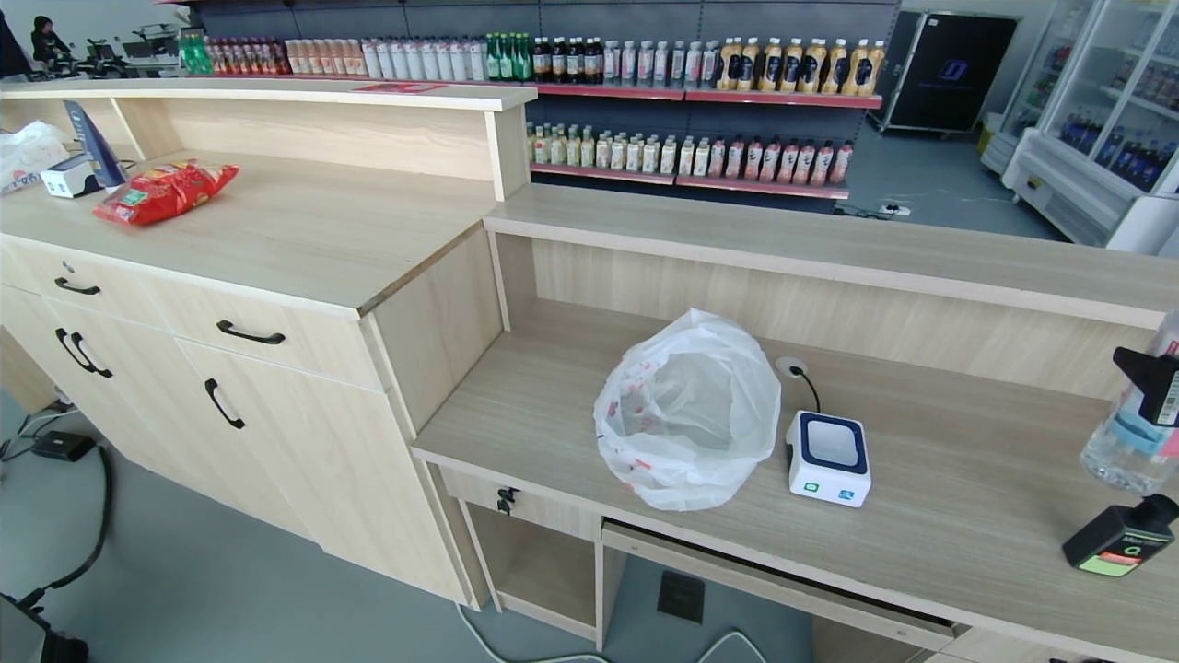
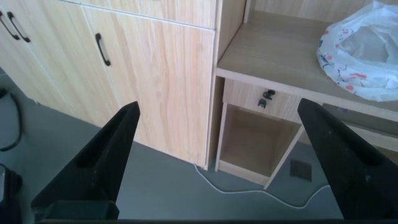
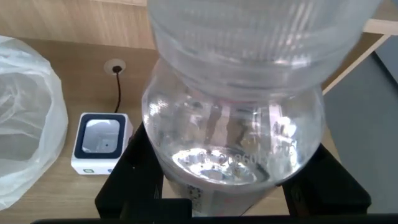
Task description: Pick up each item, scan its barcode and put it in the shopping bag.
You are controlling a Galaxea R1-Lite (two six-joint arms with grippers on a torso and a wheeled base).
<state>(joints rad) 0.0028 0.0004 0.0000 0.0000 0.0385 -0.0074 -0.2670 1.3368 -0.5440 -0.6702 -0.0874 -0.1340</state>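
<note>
A clear water bottle [image 1: 1126,440] hangs above the right end of the lower counter [image 1: 958,516], with my right gripper [image 1: 1133,456] shut on it. In the right wrist view the bottle [image 3: 233,118] sits between black fingers [image 3: 127,183], above and to the right of the white scanner [image 3: 99,144]. The scanner [image 1: 827,458] stands on the counter just right of the open white shopping bag [image 1: 686,414]. A red snack packet [image 1: 166,191] lies on the higher counter at the far left. My left gripper [image 2: 217,155] is open and holds nothing, high above the floor beside the cabinet front [image 2: 155,74].
A small terminal [image 1: 78,164] and a white bag [image 1: 28,152] sit at the far left of the higher counter. Drink shelves [image 1: 682,101] run behind the counters, with glass fridges [image 1: 1096,120] at the right. Cables [image 1: 83,516] lie on the floor at the left.
</note>
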